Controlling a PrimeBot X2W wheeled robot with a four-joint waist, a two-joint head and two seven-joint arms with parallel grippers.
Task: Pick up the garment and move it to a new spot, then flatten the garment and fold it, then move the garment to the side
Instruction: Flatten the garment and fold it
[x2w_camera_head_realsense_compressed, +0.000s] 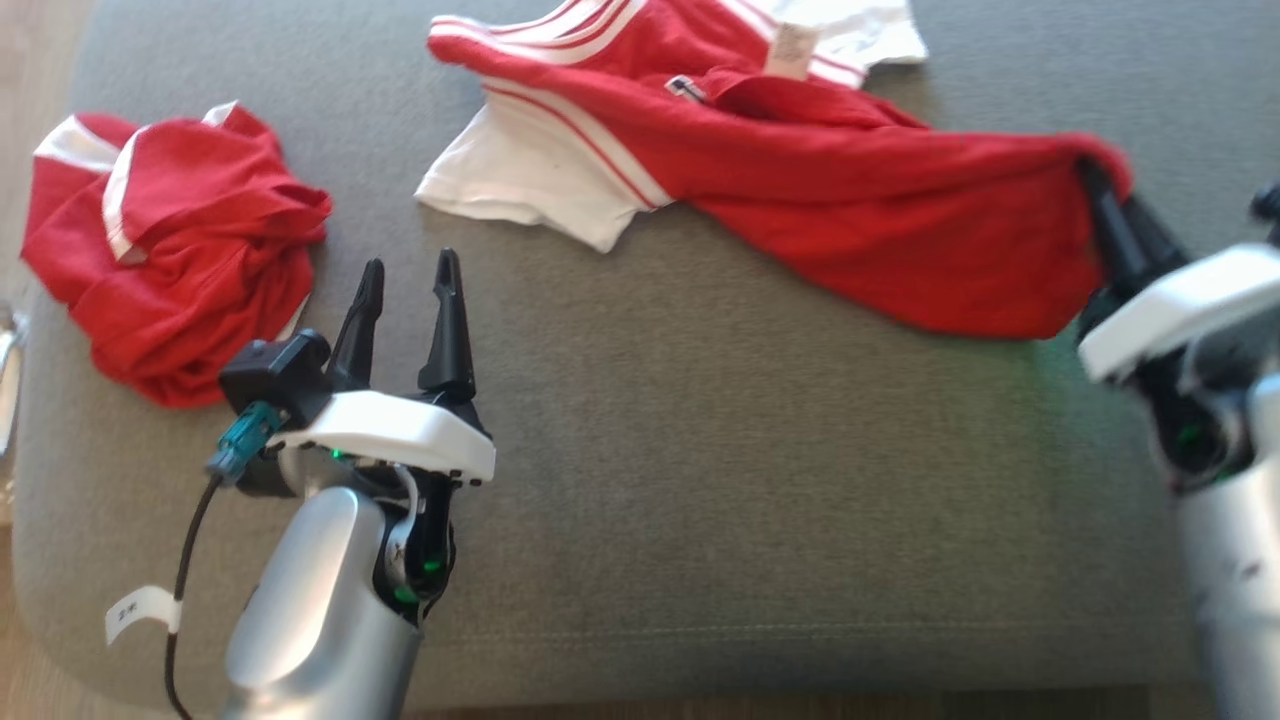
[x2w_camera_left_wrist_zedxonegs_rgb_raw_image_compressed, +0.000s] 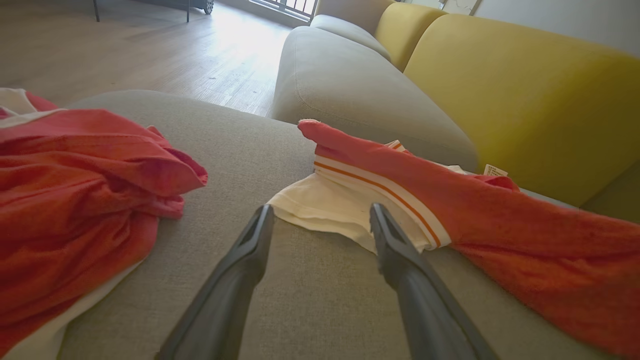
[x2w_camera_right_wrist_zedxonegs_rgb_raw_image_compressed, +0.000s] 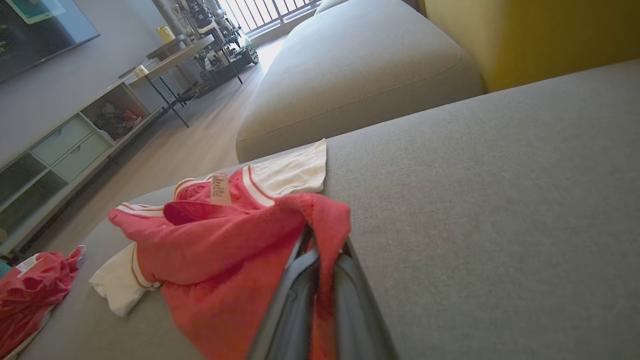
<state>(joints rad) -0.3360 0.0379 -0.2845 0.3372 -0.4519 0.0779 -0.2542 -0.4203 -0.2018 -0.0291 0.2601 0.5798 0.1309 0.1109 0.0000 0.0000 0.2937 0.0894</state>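
As the right gripper (x2w_camera_head_realsense_compressed: 1098, 195) clamps the hem of the red shirt (x2w_camera_head_realsense_compressed: 850, 200) by the cushion's (x2w_camera_head_realsense_compressed: 700, 450) right edge, it looks set to let it go; the left gripper (x2w_camera_head_realsense_compressed: 410, 262) hovers wide open, empty.

Daylight is cast from the window (x2w_camera_right_wrist_zedxonegs_rgb_raw_image_compressed: 260, 12), and the floor (x2w_camera_left_wrist_zedxonegs_rgb_raw_image_compressed: 235, 50) is washed out by glare. The right gripper (x2w_camera_head_realsense_compressed: 1097, 195) is blurred; wrist views are bent at edges.

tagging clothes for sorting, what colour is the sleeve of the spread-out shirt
White, with red stripes where the sleeve meets the red shirt; clearest in head view.
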